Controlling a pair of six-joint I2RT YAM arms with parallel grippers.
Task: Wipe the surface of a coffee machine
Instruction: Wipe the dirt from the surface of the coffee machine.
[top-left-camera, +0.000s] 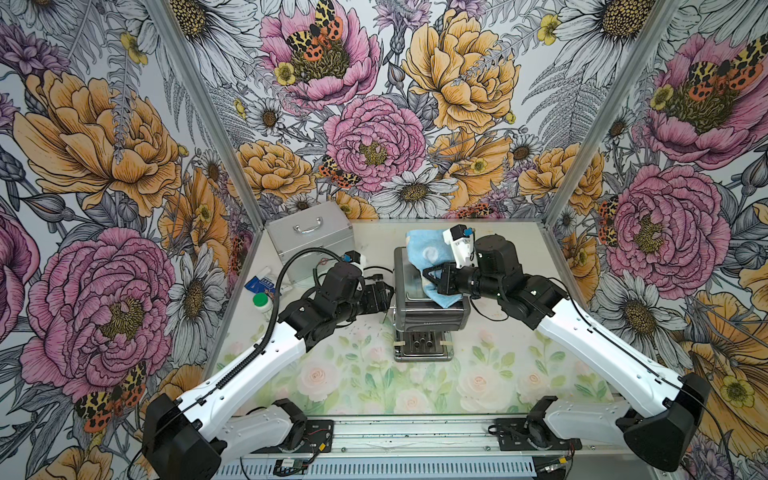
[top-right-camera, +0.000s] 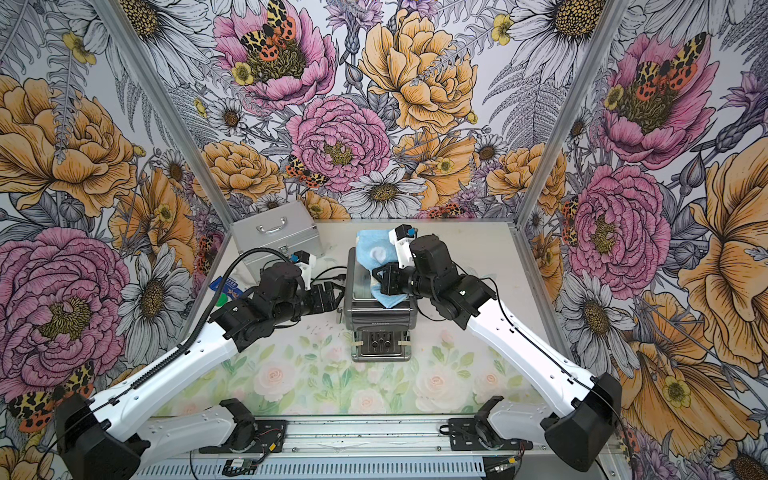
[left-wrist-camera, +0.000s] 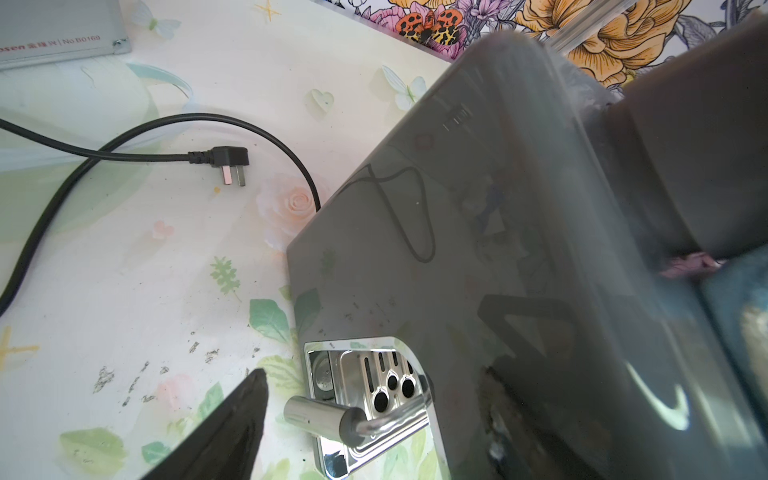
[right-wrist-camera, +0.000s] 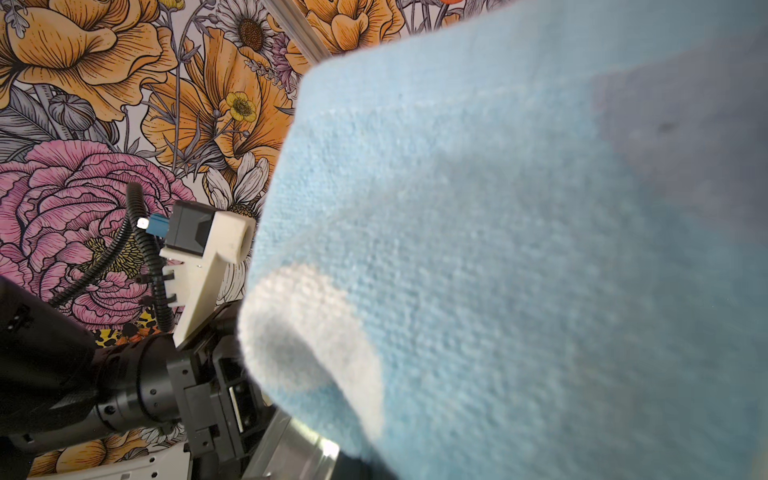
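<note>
The machine (top-left-camera: 430, 318) is set at the middle of the table (top-left-camera: 511, 249), its top draped by the cloth (top-left-camera: 428, 253), which is pinched in the right gripper (top-left-camera: 430, 277). The left gripper (top-left-camera: 385, 297) is spread wide just beside its flank. The cloth is best dragged flat and lightly pressed.

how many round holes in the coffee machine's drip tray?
3 round holes, clustered together mid drip tray, beside its slots. Both top views show no more.

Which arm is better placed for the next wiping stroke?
Right. The right end effector is shut on the blue cloth lying on the coffee machine; the left end effector is open beside it, empty.
</note>
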